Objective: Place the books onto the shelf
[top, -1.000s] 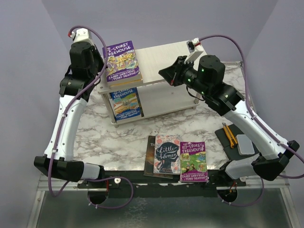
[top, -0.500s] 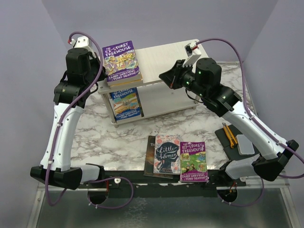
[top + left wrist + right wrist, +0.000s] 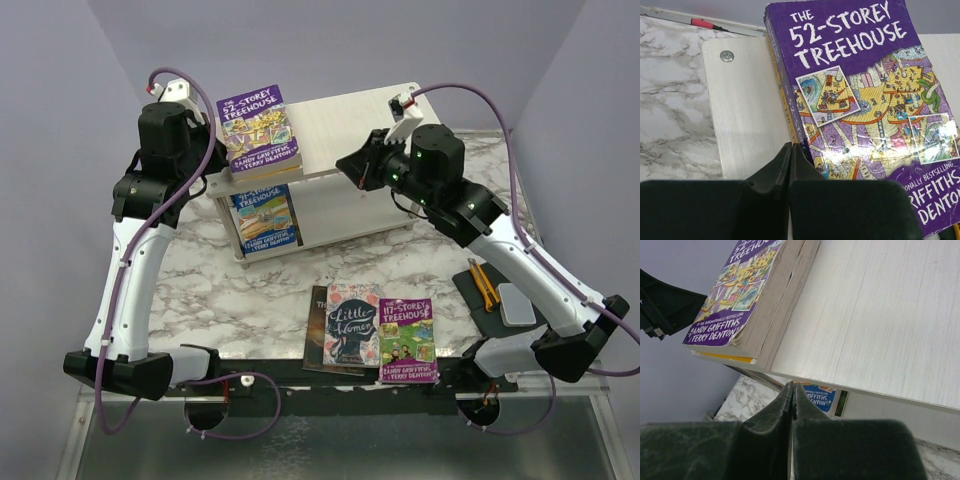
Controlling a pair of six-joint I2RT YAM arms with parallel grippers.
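Three books lie flat at the table's (image 3: 200, 270) 6 o'clock edge. There is a floral one (image 3: 350, 322), a purple one (image 3: 407, 338) touching its right side, and a dark brown one (image 3: 316, 335) mostly hidden beneath. All are thin paperbacks, and their glossy covers would likely slip between narrow fingers.

Further back, at 12 o'clock, stands the shelf (image 3: 345, 125), pale grainy wood with a flat rectangular top. A blue book (image 3: 263, 220) lies on its lower tier. The right claw (image 3: 792, 386) hangs pressed together and empty, just off the top board's near edge.

The left claw (image 3: 790, 150), also together and empty, sits just beside the spine of the purple treehouse book (image 3: 860, 100). That book rests on a yellow-edged book (image 3: 722, 356) at the top's 9 o'clock end. The stack sits on the board, with a bare strip to its left, so it is well supported
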